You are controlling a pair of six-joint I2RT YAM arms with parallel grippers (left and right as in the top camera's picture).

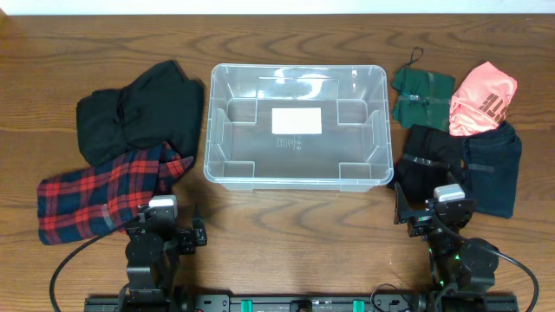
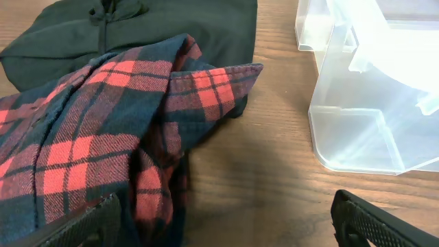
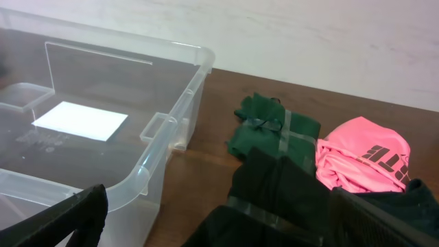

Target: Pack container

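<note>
The clear plastic container (image 1: 295, 178) stands empty at the table's middle, a white label (image 1: 297, 120) on its base; it also shows in the left wrist view (image 2: 357, 137) and the right wrist view (image 3: 158, 158). Left of it lie a red plaid shirt (image 1: 104, 191) (image 2: 103, 137) and a black garment (image 1: 139, 113) (image 2: 137, 27). Right of it lie a green folded cloth (image 1: 422, 95) (image 3: 274, 130), a pink garment (image 1: 483, 98) (image 3: 363, 154) and black folded clothes (image 1: 464, 160) (image 3: 274, 199). My left gripper (image 1: 173, 227) (image 2: 226, 223) is open and empty beside the plaid shirt. My right gripper (image 1: 425, 212) (image 3: 219, 219) is open and empty over the black clothes.
The wooden table (image 1: 295, 243) runs under everything. A white wall (image 3: 309, 41) stands behind the far edge. Both arm bases sit at the near edge with black cables.
</note>
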